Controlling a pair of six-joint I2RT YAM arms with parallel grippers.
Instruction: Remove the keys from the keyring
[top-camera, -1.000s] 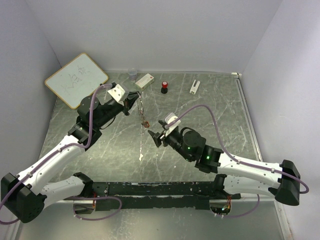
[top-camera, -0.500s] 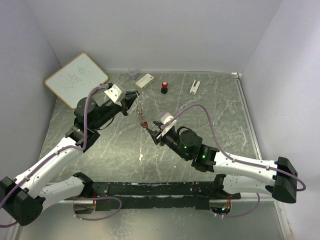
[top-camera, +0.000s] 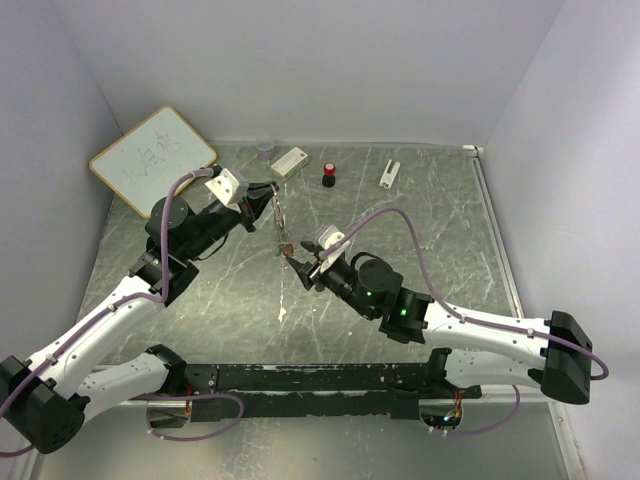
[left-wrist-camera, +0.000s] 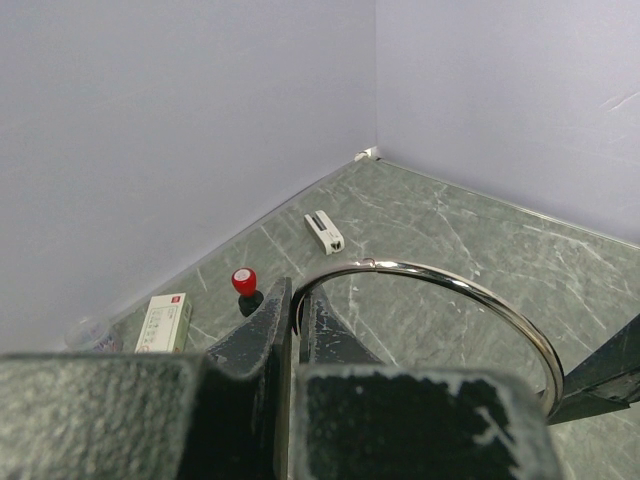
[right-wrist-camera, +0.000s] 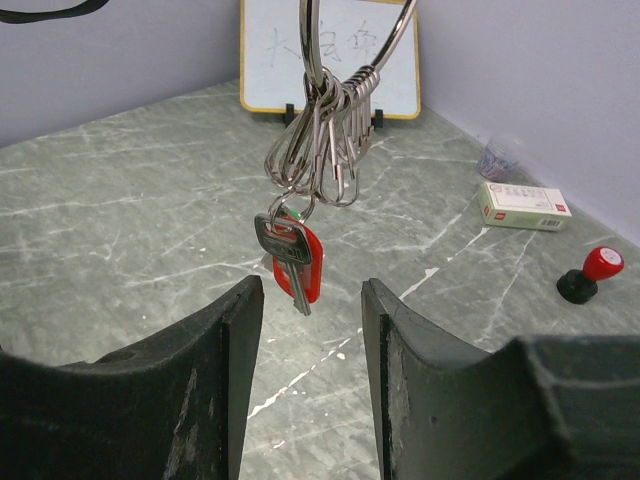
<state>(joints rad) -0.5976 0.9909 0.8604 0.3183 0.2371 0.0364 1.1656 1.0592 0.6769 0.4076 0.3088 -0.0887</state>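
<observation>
Above table (top-camera: 450, 230) centre, left claw (left-wrist-camera: 297, 300) pinching keyring (left-wrist-camera: 455, 280), keys (right-wrist-camera: 290, 250) dangling free

- Left arm (top-camera: 100, 325): white link shells, black joint housings.
- Right arm (top-camera: 480, 328): identical finish, with green indicator lights on the black joints.
- Purple cable (top-camera: 400, 212): one loops along each arm.
- Right gripper (right-wrist-camera: 311, 295) fingers (right-wrist-camera: 215, 390): black, grainy texture.

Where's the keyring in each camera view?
Top external: keyring centre, hanging edge-on from the left gripper.
Left wrist: keyring is the silver arc right of centre, pinched at its left end.
Right wrist: keyring top centre, keys dangling below.
Shared landmark: red-capped stamp, visible in all three.
</observation>
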